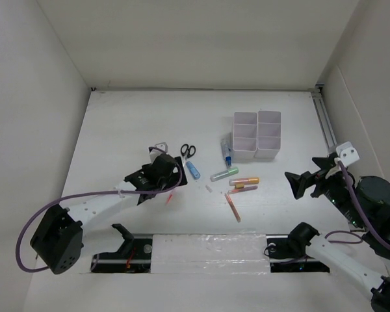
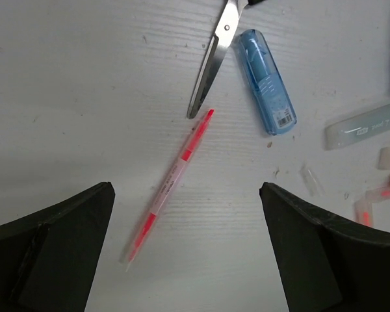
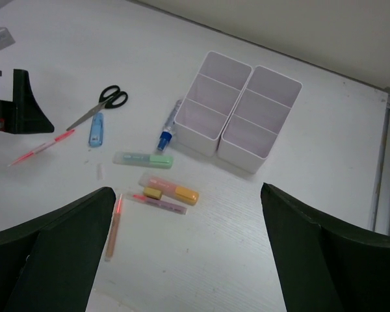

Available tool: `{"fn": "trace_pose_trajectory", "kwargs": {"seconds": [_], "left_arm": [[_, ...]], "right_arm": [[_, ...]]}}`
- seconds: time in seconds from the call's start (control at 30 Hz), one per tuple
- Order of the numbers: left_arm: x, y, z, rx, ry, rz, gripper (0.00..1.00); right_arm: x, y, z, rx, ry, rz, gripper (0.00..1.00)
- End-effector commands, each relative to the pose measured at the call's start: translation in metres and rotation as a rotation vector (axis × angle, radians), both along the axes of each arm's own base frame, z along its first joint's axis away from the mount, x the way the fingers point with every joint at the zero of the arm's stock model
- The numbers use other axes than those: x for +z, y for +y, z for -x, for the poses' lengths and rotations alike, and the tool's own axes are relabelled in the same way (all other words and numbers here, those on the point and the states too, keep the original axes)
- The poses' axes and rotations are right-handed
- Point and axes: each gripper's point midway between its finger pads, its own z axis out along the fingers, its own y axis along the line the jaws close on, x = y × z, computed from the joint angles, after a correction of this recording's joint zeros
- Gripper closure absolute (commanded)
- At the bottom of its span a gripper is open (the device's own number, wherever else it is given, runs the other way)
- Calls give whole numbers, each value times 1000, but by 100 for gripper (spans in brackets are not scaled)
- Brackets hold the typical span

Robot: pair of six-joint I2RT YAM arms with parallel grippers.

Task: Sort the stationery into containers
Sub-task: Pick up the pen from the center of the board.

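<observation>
plainly, the left gripper (image 2: 185, 188) has its jaws spread wide, and the thin red pen (image 2: 172, 182) lies slantwise between them at mid-frame, its tip near the scissors (image 2: 211, 62). the right gripper (image 3: 187, 188) is equally spread and grips nothing. the white organiser (image 3: 244, 156) of 6 compartments stands upper centre, with the green marker (image 3: 143, 160) at its lower left.

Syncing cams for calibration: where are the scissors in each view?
Top external: scissors just left of centre, handles toward the far wall.
Left wrist: scissors at top centre, blades only, handles cut off by the frame.
Right wrist: scissors upper left, whole.
Landmark: blue tube lies beside the blades in all three.
</observation>
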Motion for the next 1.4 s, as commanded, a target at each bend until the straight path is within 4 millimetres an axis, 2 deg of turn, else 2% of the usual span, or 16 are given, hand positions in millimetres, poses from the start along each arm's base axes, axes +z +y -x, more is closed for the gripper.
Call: {"fn": "trace_pose_trajectory", "kwargs": {"seconds": [0.0,0.17,0.27,0.37,0.47,0.57,0.6,0.7,0.87,0.97,1.0,1.03,1.1,1.27,1.37], "left_arm": [[-12,-3,2,8,21,12,7],[-35,8,15,24,86,-30,11],[-41,10,14,30,96,-49,12],[-48,11,13,36,122,-83,14],[-59,5,23,12,178,-134,15],[-62,5,25,48,207,-179,15],[-72,10,30,58,243,-210,15],[-79,10,37,44,274,-229,22],[-79,11,48,56,306,-244,30],[-75,10,52,56,305,-254,30],[-75,10,52,55,305,-254,35],[-75,10,52,55,305,-254,35],[-78,8,59,47,325,-245,42],[-87,8,68,35,347,-302,45],[-88,8,67,48,357,-324,56]], "right_arm": [[13,12,-2,33,-35,-70,0],[2,18,-5,51,-10,-65,0],[0,23,-8,62,-13,-70,0],[3,25,-8,71,-22,-78,0],[1,27,-10,71,-13,-72,0],[3,24,-8,62,-23,-77,0],[3,22,-9,50,-24,-76,0],[8,20,-7,50,-39,-87,0],[8,18,-8,41,-44,-78,0],[9,16,-6,41,-51,-84,0],[7,14,-6,32,-51,-82,0],[6,14,-6,32,-51,-82,0],[8,13,-4,32,-58,-88,0],[14,9,1,33,-81,-106,0],[14,11,1,43,-80,-107,0]]}}
